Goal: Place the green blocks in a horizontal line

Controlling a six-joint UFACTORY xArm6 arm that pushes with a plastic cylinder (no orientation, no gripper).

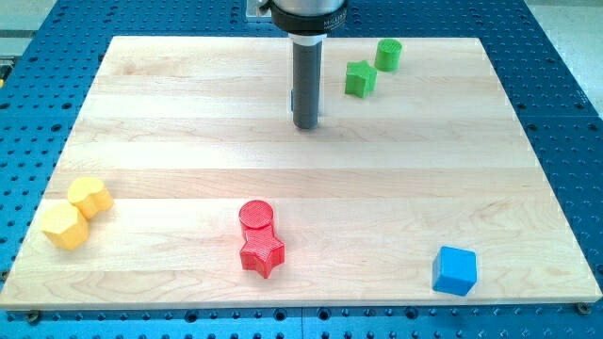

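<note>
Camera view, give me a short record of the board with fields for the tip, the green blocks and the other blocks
tip: my tip rests on the wooden board, to the view's left of and a bit below both green blocks, touching neither
green blocks: green star and green cylinder, close together, the cylinder up and right, so not level
red blocks: red cylinder against red star, bottom centre
yellow blocks: yellow hexagon and yellow heart, touching, bottom left
blue block: blue cube, bottom right

board: pale wood, smooth, kinda satin | rod: dark matt metal-ish | green star, red cylinder: ridged matt plastic | table: blue perforated metal
</note>
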